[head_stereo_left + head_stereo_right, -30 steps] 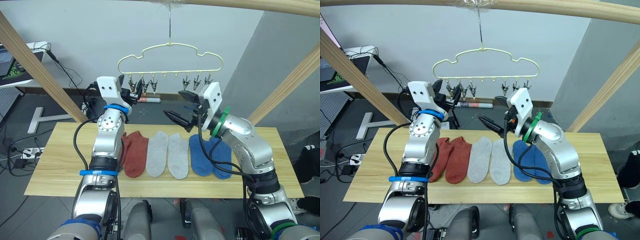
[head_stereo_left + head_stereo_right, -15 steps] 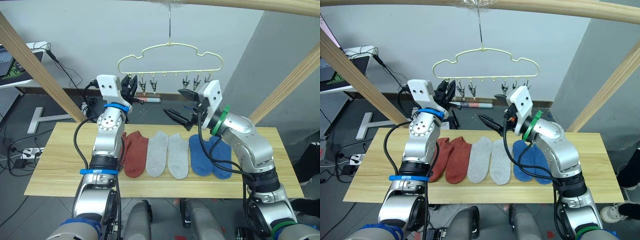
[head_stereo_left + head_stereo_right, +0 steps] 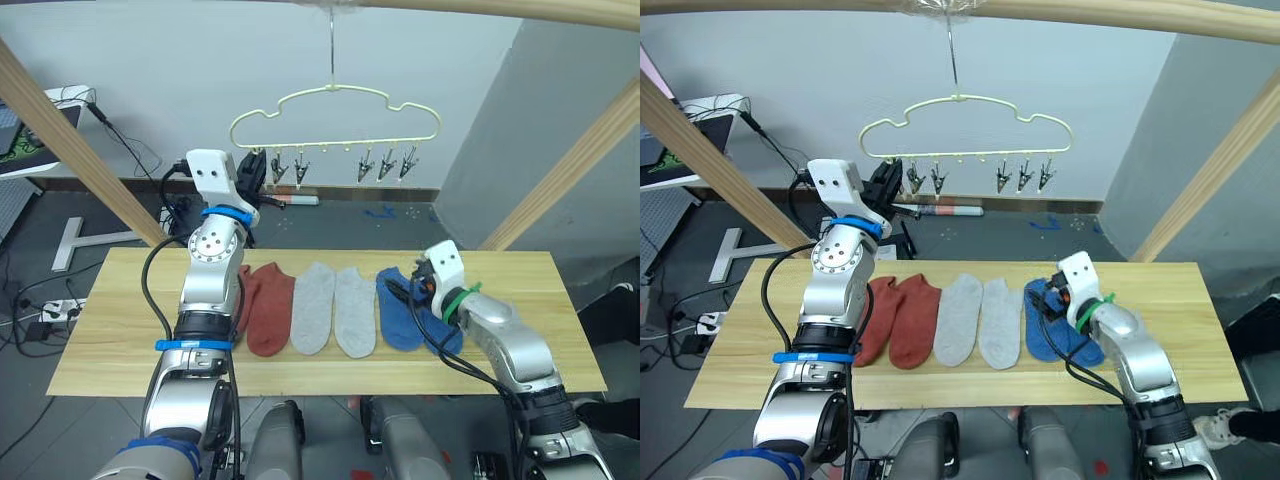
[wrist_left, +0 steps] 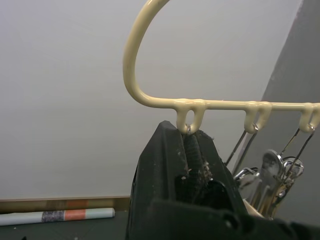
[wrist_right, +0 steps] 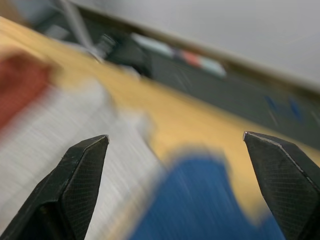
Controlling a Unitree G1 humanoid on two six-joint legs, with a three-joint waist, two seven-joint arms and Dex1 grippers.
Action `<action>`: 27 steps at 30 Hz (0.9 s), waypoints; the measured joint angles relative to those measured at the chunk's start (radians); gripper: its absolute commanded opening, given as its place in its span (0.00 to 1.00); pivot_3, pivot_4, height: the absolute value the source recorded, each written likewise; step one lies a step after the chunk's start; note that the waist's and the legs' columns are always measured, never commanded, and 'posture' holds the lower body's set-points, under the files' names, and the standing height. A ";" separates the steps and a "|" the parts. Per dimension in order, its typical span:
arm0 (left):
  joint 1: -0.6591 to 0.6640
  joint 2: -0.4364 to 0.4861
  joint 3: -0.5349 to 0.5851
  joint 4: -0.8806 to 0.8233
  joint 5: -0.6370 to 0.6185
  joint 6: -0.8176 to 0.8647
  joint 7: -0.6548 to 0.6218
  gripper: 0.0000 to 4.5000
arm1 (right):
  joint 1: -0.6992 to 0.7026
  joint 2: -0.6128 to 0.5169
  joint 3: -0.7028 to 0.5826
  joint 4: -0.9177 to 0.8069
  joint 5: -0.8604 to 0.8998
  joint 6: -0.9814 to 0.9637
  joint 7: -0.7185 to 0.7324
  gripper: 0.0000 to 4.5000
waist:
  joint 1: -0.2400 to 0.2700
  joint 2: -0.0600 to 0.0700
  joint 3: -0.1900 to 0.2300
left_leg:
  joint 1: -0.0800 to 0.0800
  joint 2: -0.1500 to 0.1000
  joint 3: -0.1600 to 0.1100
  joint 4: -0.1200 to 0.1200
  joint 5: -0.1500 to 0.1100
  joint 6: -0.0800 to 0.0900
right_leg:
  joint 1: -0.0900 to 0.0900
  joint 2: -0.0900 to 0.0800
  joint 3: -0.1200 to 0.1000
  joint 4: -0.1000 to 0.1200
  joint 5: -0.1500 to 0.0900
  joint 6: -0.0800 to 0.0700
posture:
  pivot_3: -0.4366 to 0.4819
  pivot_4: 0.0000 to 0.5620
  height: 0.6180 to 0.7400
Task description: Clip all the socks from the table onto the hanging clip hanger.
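Six socks lie side by side on the pale wood table (image 3: 110, 340): a rust-red pair (image 3: 268, 305), a grey pair (image 3: 332, 308) and a blue pair (image 3: 402, 318). Above the table's far edge hangs the cream clip hanger (image 3: 335, 98) with its row of dark clips. My left gripper (image 3: 250, 170) is raised to the hanger's left end and is shut on the leftmost clip (image 4: 192, 152). My right gripper (image 3: 400, 291) hovers low over the blue socks with its fingers (image 5: 82, 165) spread wide and nothing between them.
Thick wooden beams (image 3: 60, 130) slant down on both sides of the table and a wooden rail (image 3: 470, 8) carries the hanger's hook. A white desk (image 3: 25, 135) stands at the far left, with cables (image 3: 40, 300) on the floor and a roll (image 3: 290, 200) lying behind the table.
My left gripper closed on the leftmost clip. My right arm dropped from beside the hanger down to the blue socks, still open. The camera view shifted slightly.
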 measured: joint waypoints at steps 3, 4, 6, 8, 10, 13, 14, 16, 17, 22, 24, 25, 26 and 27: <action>0.018 -0.001 -0.001 -0.017 -0.003 0.009 -0.002 0.00 | -0.003 0.002 -0.035 0.087 -0.036 -0.029 -0.060 1.00 | -0.006 0.000 0.000 | 0.001 -0.001 0.000 0.000 0.000 0.000 | 0.001 0.001 -0.001 0.001 0.000 0.000 | 0.41 0.53 1.00; 0.021 0.000 -0.001 -0.023 -0.003 0.012 -0.002 0.00 | -0.005 0.006 -0.044 0.115 -0.042 -0.034 -0.074 1.00 | -0.007 0.000 0.000 | 0.001 -0.001 0.000 0.000 0.000 0.000 | 0.001 0.002 -0.001 0.001 0.000 0.000 | 0.41 0.53 1.00; 0.024 0.000 -0.001 -0.034 -0.006 0.023 -0.002 0.00 | -0.018 0.024 -0.071 0.186 -0.052 -0.034 -0.112 1.00 | -0.007 0.000 0.000 | 0.001 0.000 0.000 0.000 0.000 0.000 | 0.000 0.003 0.000 0.001 0.000 0.000 | 0.42 0.52 1.00; 0.025 -0.001 -0.002 -0.039 -0.008 0.027 -0.003 0.00 | -0.043 0.039 -0.099 0.252 -0.050 -0.019 -0.135 1.00 | -0.008 0.000 0.000 | 0.000 0.000 0.000 -0.001 0.000 0.000 | 0.000 0.003 0.000 0.000 0.000 0.000 | 0.42 0.52 1.00; 0.029 -0.001 -0.001 -0.048 -0.010 0.031 -0.003 0.00 | -0.060 0.046 -0.119 0.302 -0.047 -0.007 -0.149 1.00 | -0.008 0.000 0.000 | 0.000 0.000 0.000 -0.001 0.000 0.000 | 0.000 0.003 0.000 0.000 0.000 0.000 | 0.43 0.52 1.00; 0.035 0.000 -0.001 -0.060 -0.011 0.042 -0.005 0.00 | -0.084 0.049 -0.134 0.341 -0.046 -0.010 -0.151 1.00 | -0.008 0.000 0.000 | 0.000 0.000 0.000 -0.001 0.000 0.000 | 0.000 0.003 0.000 0.000 0.000 0.000 | 0.43 0.52 1.00; 0.037 0.000 -0.001 -0.065 -0.012 0.045 -0.005 0.00 | -0.086 0.049 -0.134 0.345 -0.048 -0.011 -0.149 1.00 | -0.007 0.000 0.000 | 0.000 0.000 0.000 0.000 0.000 0.000 | 0.000 0.002 0.000 0.000 0.000 0.000 | 0.43 0.52 1.00; 0.040 0.000 0.000 -0.072 -0.012 0.048 -0.005 0.00 | -0.086 0.049 -0.134 0.346 -0.048 -0.010 -0.145 0.96 | -0.007 0.000 0.000 | 0.000 -0.001 0.000 0.000 0.000 0.000 | 0.001 0.002 0.000 0.000 0.000 0.000 | 0.44 0.51 1.00; 0.043 0.000 -0.001 -0.075 -0.012 0.049 -0.006 0.00 | -0.086 0.048 -0.134 0.345 -0.048 -0.006 -0.139 0.92 | -0.007 0.000 0.000 | 0.000 -0.001 0.000 0.000 0.000 0.000 | 0.001 0.002 0.000 0.000 0.000 0.000 | 0.44 0.51 1.00; 0.057 0.000 0.000 -0.091 -0.012 0.051 -0.006 0.00 | -0.068 0.031 -0.115 0.327 -0.045 0.005 -0.081 0.56 | -0.006 0.000 0.000 | 0.000 0.000 -0.001 0.000 0.000 0.000 | 0.001 0.002 0.000 0.000 0.000 0.001 | 0.44 0.50 1.00; 0.058 0.000 0.000 -0.097 -0.012 0.055 -0.005 0.00 | -0.054 0.017 -0.097 0.320 -0.052 -0.013 -0.056 0.39 | -0.005 0.000 0.000 | 0.001 -0.001 -0.001 0.000 0.000 0.000 | 0.001 0.002 0.000 0.000 0.000 0.001 | 0.45 0.48 1.00; 0.059 0.000 0.001 -0.100 -0.012 0.058 -0.005 0.00 | -0.046 0.006 -0.083 0.319 -0.060 -0.032 -0.041 0.31 | -0.004 0.000 0.000 | 0.001 -0.001 -0.001 0.000 0.000 0.000 | 0.002 0.002 -0.001 0.000 0.000 0.001 | 0.45 0.48 1.00; 0.060 0.000 0.001 -0.106 -0.013 0.064 -0.005 0.00 | -0.039 -0.008 -0.072 0.319 -0.066 -0.051 -0.027 0.22 | -0.003 0.000 0.000 | 0.001 -0.001 -0.001 0.000 0.000 0.000 | 0.002 0.002 -0.001 0.000 0.000 0.001 | 0.45 0.48 1.00; 0.062 0.000 0.001 -0.110 -0.016 0.068 -0.005 0.00 | -0.032 -0.019 -0.064 0.319 -0.071 -0.065 -0.015 0.15 | -0.003 0.000 0.000 | 0.001 -0.001 -0.001 0.000 0.000 0.000 | 0.002 0.002 0.000 0.000 0.000 0.001 | 0.45 0.48 1.00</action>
